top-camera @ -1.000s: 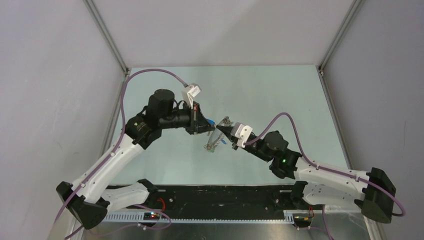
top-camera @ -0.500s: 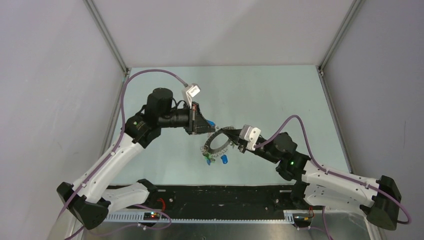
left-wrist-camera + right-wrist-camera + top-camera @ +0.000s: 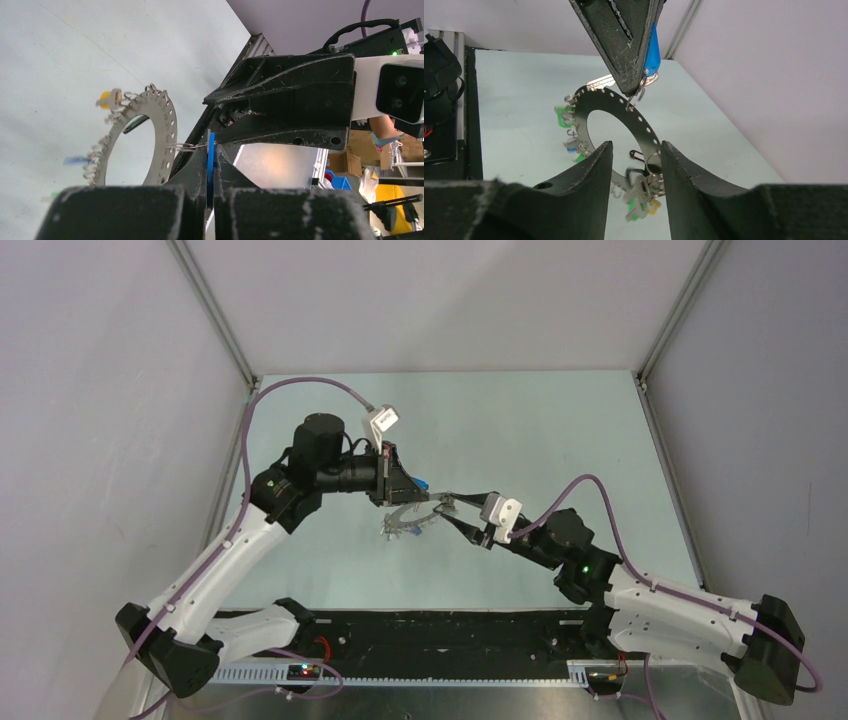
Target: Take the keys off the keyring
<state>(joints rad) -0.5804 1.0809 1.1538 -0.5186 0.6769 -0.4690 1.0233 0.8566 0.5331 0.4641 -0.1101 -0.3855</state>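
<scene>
The blue-headed silver key (image 3: 651,47) is clamped in the closed left end effector (image 3: 210,150), so the flat perforated silver keyring (image 3: 161,131) is hung from it above the pale desk (image 3: 560,430). The right end effector (image 3: 636,148) is held parted near the ring, judged ready to grip it.

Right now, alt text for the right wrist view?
The left gripper reaches down from the top, shut on a blue-headed key whose wire loop links it to the perforated keyring hanging below. The right gripper stands open in the foreground, and other keys with green and yellow tags dangle from the ring.
</scene>
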